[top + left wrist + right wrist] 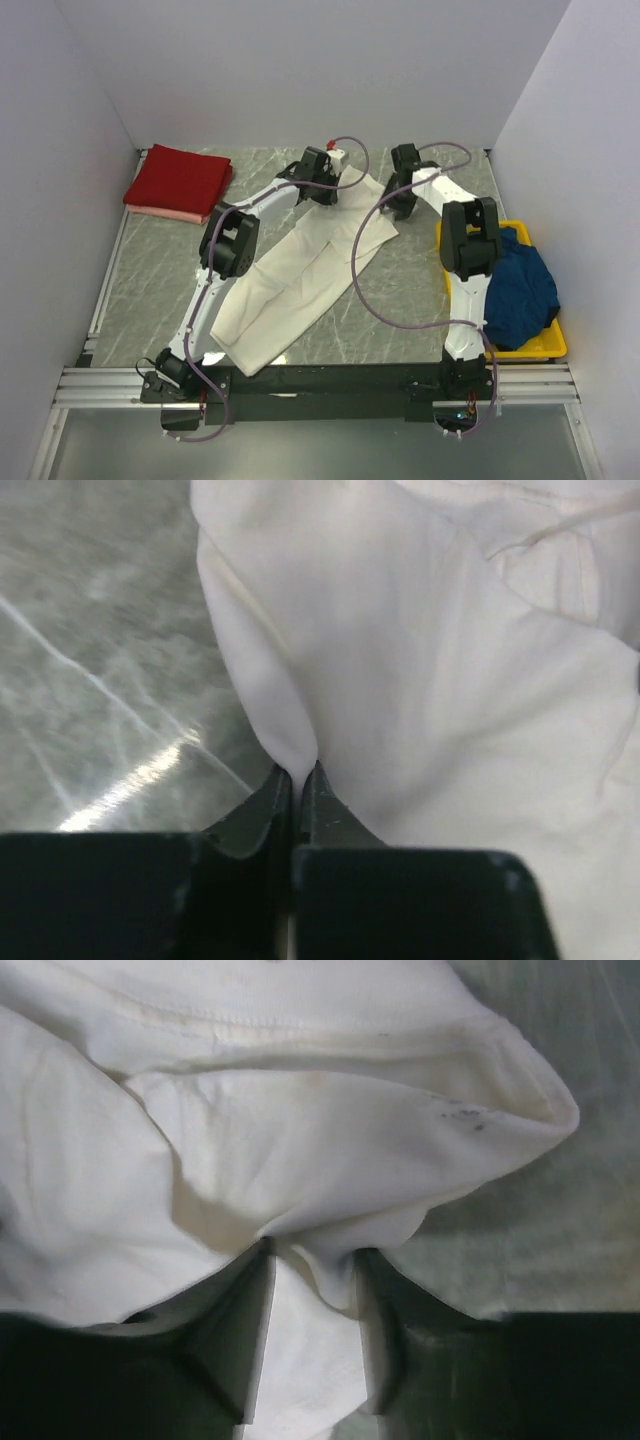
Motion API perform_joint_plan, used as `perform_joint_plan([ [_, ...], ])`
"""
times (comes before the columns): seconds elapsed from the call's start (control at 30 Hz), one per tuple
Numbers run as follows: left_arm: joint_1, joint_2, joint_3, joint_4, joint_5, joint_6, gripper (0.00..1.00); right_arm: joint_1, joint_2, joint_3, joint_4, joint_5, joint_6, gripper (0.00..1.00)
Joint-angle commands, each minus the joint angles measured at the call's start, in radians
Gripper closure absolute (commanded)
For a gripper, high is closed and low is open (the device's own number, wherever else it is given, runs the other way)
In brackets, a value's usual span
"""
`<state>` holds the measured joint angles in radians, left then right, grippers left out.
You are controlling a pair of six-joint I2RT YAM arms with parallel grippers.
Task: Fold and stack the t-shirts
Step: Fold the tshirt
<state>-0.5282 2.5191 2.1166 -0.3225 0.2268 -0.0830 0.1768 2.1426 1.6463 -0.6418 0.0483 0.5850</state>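
Cream cloth of the trousers (pixel 290 280) lies stretched diagonally across the grey marbled tabletop (pixel 420 285), its far end bunched between the two arms. The left arm (pixel 228 242) rises from its base, bends at the elbow and reaches far and rightward, wrist tipped down. The left jaws are clenched tight on a pinched fold at the trousers' edge, just over the tabletop. The right arm (pixel 470 245) rises beside the yellow bin (pixel 548 345), bends inward and drops its wrist onto the trousers' far right corner. The right jaws are opening, with the cloth loose between them. A navy t-shirt (pixel 520 285) lies heaped in the bin. A dark red t-shirt (pixel 178 178) sits folded on a pink t-shirt (pixel 165 212) at the far left.
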Motion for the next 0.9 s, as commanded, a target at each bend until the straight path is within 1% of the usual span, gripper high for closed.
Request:
perform_joint_plan([
  [0.0,0.039,0.017,0.046,0.117,-0.084,-0.102,1.00,-0.013,0.062,0.221,-0.085,0.042,-0.046,0.37],
  [0.03,0.049,0.015,0.046,0.135,-0.149,-0.166,1.00,-0.014,0.088,0.259,-0.096,0.042,-0.068,0.31],
  [0.1,0.092,0.007,0.037,0.163,-0.216,-0.236,1.00,-0.014,0.103,0.347,-0.122,0.042,-0.086,0.23],
  [0.13,0.108,0.001,0.022,0.177,-0.263,-0.315,1.00,-0.017,0.106,0.369,-0.134,0.047,-0.093,0.23],
  [0.17,0.140,-0.012,0.011,0.175,-0.355,-0.360,1.00,-0.020,0.106,0.403,-0.150,0.045,-0.096,0.22],
  [0.2,0.157,-0.022,-0.003,0.169,-0.403,-0.407,1.00,-0.023,0.103,0.412,-0.156,0.041,-0.099,0.22],
  [0.23,0.175,-0.032,-0.041,0.165,-0.431,-0.501,1.00,-0.025,0.093,0.420,-0.160,0.035,-0.103,0.22],
  [0.27,0.204,-0.063,-0.096,0.163,-0.493,-0.587,1.00,-0.023,0.071,0.415,-0.165,0.032,-0.105,0.22],
  [0.3,0.215,-0.081,-0.133,0.165,-0.516,-0.587,0.99,-0.023,0.071,0.402,-0.164,0.025,-0.103,0.22],
  [0.33,0.224,-0.100,-0.171,0.183,-0.527,-0.637,0.99,-0.022,0.039,0.383,-0.157,0.016,-0.102,0.22],
  [0.37,0.235,-0.135,-0.205,0.216,-0.547,-0.656,0.99,-0.022,0.021,0.327,-0.145,0.006,-0.097,0.22],
  [0.4,0.238,-0.146,-0.248,0.232,-0.558,-0.669,0.91,-0.020,-0.004,0.285,-0.127,-0.002,-0.084,0.22],
  [0.43,0.243,-0.154,-0.256,0.244,-0.549,-0.673,0.86,-0.019,-0.066,0.235,-0.101,-0.017,-0.079,0.22],
  [0.47,0.247,-0.152,-0.254,0.243,-0.538,-0.673,0.80,-0.010,-0.099,0.125,-0.043,-0.045,-0.074,0.23],
  [0.5,0.249,-0.151,-0.238,0.243,-0.484,-0.663,0.70,-0.002,-0.160,0.071,-0.017,-0.045,-0.061,0.23],
  [0.53,0.250,-0.149,-0.231,0.243,-0.459,-0.656,0.67,0.007,-0.188,0.020,0.005,-0.045,-0.056,0.22],
  [0.57,0.252,-0.158,-0.231,0.247,-0.442,-0.649,0.62,0.018,-0.217,-0.070,0.048,-0.071,-0.051,0.23],
  [0.6,0.252,-0.170,-0.253,0.282,-0.396,-0.635,0.52,0.041,-0.264,-0.115,0.068,-0.088,-0.038,0.23],
  [0.67,0.252,-0.223,-0.282,0.310,-0.367,-0.623,0.45,0.067,-0.311,-0.227,0.123,-0.108,-0.025,0.23],
  [0.7,0.252,-0.244,-0.312,0.322,-0.356,-0.607,0.40,0.096,-0.355,-0.262,0.140,-0.117,-0.011,0.23],
  [0.77,0.252,-0.313,-0.340,0.346,-0.337,-0.592,0.38,0.125,-0.395,-0.351,0.178,-0.122,0.007,0.24],
  [0.8,0.252,-0.339,-0.371,0.346,-0.337,-0.586,0.37,0.165,-0.438,-0.382,0.195,-0.136,0.019,0.24],
  [0.87,0.252,-0.425,-0.414,0.347,-0.360,-0.580,0.36,0.202,-0.486,-0.466,0.227,-0.131,0.041,0.25],
])
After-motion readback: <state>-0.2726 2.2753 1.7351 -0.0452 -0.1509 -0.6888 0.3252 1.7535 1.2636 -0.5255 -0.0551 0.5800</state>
